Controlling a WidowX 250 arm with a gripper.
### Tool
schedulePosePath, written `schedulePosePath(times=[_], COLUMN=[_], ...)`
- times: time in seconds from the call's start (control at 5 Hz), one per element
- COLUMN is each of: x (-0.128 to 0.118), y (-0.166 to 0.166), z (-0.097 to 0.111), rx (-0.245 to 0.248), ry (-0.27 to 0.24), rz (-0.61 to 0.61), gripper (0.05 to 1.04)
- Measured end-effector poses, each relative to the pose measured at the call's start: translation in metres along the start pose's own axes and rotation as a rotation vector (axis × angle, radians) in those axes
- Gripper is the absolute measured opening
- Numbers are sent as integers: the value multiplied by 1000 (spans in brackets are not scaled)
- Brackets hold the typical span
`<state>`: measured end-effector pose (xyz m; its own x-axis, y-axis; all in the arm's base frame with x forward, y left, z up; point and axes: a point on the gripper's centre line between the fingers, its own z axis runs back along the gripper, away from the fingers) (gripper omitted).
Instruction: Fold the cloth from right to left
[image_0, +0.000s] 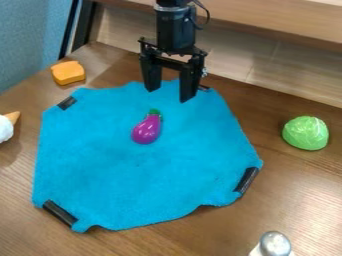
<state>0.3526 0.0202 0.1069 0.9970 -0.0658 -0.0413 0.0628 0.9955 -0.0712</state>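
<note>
Brown table (194, 235); blue cloth (133, 175) atop

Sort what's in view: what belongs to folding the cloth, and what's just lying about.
For the job:
blue cloth
gripper, jaws open

Lying about:
purple eggplant, on the cloth
orange block
green toy vegetable
white-topped cone
silver-topped shaker

Blue many-sided cloth (120, 175): matt, slightly rough
Purple pear-shaped plastic eggplant (146, 130): smooth, glossy
Green domed plastic lettuce (306, 133): glossy
Brown flat wood-look counter (300, 182): grained, faintly shiny
</note>
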Motion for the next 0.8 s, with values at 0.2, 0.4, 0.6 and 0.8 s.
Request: schedulePosePath(times=[0.2,0.4,0.6,0.8], x=[-1,2,-2,-8], y=[0,-21,-39,-54], z=[-14,-29,-44,-60], rx=[-7,-12,-18,-7], ry=[38,35,34,25], rz=[3,-38,-84,-86], gripper=[1000,1000,1000,1000])
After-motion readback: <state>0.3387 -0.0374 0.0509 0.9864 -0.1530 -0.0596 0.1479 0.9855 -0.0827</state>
